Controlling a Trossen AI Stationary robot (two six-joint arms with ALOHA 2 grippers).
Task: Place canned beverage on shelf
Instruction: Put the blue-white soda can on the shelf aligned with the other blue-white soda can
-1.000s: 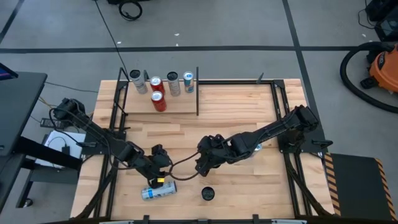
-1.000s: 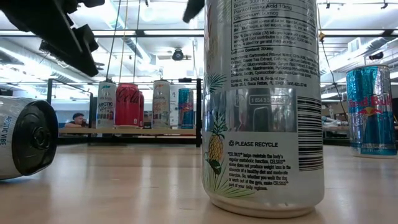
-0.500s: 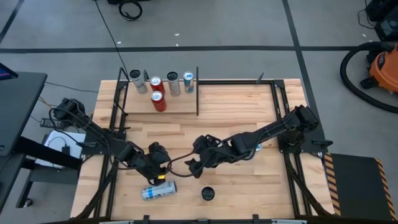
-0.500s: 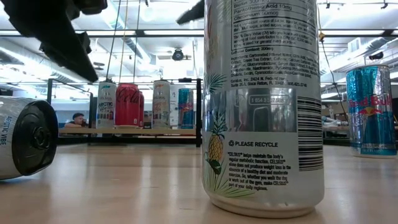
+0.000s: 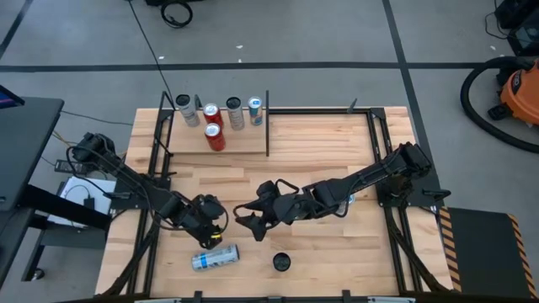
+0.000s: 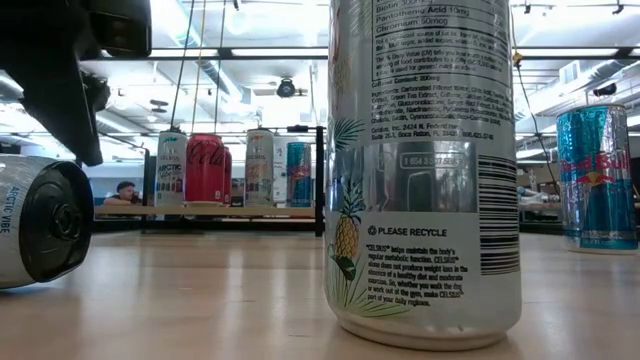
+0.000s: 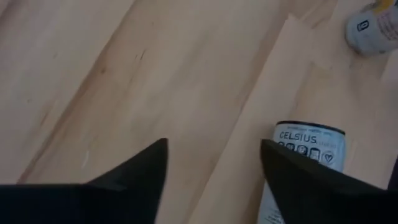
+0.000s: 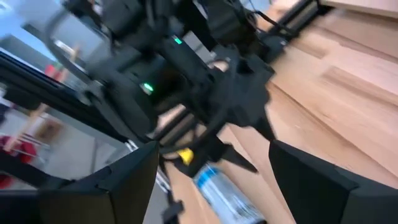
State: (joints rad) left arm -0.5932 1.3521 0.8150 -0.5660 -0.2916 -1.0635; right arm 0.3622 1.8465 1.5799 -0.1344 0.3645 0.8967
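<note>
Both arms have shifted since the earlier frame: the right hand (image 5: 247, 221) has slid leftward across the counter (image 5: 320, 143), and the left hand (image 5: 212, 225) has lowered slightly near the fallen can, its fingers now spread where they were pinched together a moment ago.

Largest first. At the counter's far left corner sits the shelf (image 5: 240, 145), already carrying five upright cans, four in a back row and a red one just in front. Both arms reach in toward the counter's near middle, their hands close together but apart.

Near the front edge a silver can with a blue label (image 5: 215, 257) lies on its side, just below the left hand and untouched; the left wrist view shows its top end (image 7: 309, 149) beside that hand's parted fingers (image 7: 134, 171), with nothing between them. An upright can (image 5: 281, 262) stands just to its right, and another (image 5: 348, 200) shows beside the right forearm. The right hand's fingers (image 8: 134, 177) stand wide apart and empty, facing the left hand.

Judging by this, the left hand has opened for a fresh attempt on the lying can, which is well apart from the shelf; no can is held, so this placement has yet to begin.
</note>
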